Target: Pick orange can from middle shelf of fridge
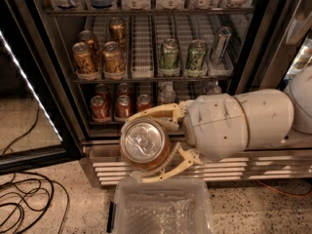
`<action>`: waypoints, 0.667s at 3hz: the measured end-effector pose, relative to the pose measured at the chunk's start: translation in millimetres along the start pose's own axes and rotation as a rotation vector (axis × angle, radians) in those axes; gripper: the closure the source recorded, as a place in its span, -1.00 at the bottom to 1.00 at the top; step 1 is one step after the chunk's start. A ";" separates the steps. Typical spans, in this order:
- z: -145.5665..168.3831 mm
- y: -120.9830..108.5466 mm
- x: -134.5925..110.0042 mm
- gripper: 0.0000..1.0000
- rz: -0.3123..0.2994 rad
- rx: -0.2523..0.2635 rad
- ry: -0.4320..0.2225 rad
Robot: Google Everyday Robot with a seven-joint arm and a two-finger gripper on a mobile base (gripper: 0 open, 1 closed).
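Observation:
My gripper (132,147) is shut on an orange can (145,144), its cream fingers (153,112) clamping it above and below. The can's silver top with pull tab faces the camera. I hold it outside the fridge (248,57), in front of the louvred base and just above a clear plastic bin (163,206). The middle shelf (146,77) behind holds several more orange cans (113,60) on the left and two green cans (169,56) to the right.
Red cans (122,106) stand on the lower shelf. Cans line the top shelf (146,11). A slim silver can (219,45) leans at the middle shelf's right. The open glass door (34,96) stands at left. Black cables (24,199) lie on the speckled floor.

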State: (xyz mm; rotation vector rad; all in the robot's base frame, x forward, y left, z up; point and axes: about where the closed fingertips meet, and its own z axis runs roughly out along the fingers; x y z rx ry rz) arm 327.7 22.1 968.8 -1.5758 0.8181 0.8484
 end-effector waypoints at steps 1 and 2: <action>-2.1 1.3 -15.9 1.00 -0.041 -0.018 0.013; -2.1 1.3 -15.9 1.00 -0.041 -0.018 0.013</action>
